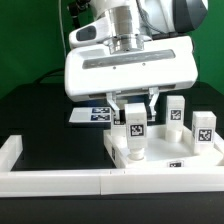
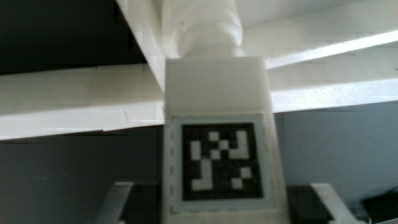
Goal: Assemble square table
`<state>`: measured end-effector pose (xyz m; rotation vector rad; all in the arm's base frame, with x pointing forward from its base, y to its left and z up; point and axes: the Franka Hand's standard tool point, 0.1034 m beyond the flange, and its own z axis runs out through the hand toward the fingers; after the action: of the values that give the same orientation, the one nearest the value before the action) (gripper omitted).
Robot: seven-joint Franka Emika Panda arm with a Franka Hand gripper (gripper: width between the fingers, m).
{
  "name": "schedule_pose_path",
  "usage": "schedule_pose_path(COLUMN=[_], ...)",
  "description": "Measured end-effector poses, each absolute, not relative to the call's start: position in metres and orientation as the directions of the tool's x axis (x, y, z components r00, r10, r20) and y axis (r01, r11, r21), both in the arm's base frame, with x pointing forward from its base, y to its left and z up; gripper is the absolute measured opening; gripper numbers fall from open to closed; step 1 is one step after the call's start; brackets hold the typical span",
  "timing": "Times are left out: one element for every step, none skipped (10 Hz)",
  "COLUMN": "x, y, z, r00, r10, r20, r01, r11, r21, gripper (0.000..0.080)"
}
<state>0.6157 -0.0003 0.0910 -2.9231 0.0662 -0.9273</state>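
The white square table top [image 1: 170,152] lies flat at the exterior view's right, rim up. My gripper [image 1: 134,117] is shut on a white tagged leg [image 1: 134,137] that stands upright at the top's near-left corner, its lower end at the corner socket. In the wrist view the leg [image 2: 217,120] fills the middle, its tag facing the camera. Dark pads [image 2: 128,200] press on both of its sides, and my gripper [image 2: 219,206] is closed round it. Two more legs [image 1: 176,111] [image 1: 203,127] stand upright on the top's far and right side. The fourth leg is partly hidden behind my gripper.
The marker board [image 1: 92,115] lies on the black table behind the gripper. Long white border rails run along the front [image 1: 60,181] and the left [image 1: 10,151]. The white robot hand body [image 1: 125,70] hangs over the middle.
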Motion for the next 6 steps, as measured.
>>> schedule_pose_path(x=[0.6171, 0.6185, 0.6192, 0.6198, 0.6206, 0.6216], y=[0.0014, 0.0030, 0.0038, 0.0032, 0.0036, 0.0029], z=[0.0910, 0.0910, 0.0913, 0.0912, 0.0914, 0.0912], r00=[0.815, 0.814, 0.814, 0.816, 0.817, 0.819], r10=[-0.062, -0.063, -0.062, -0.062, -0.062, -0.062], r20=[0.576, 0.577, 0.577, 0.575, 0.574, 0.571], r01=[-0.017, -0.016, -0.015, -0.015, -0.014, -0.013], r11=[-0.996, -0.996, -0.996, -0.996, -0.996, -0.996], r21=[-0.084, -0.086, -0.085, -0.086, -0.088, -0.089], gripper=[0.0290, 0.0290, 0.0290, 0.0290, 0.0290, 0.0290])
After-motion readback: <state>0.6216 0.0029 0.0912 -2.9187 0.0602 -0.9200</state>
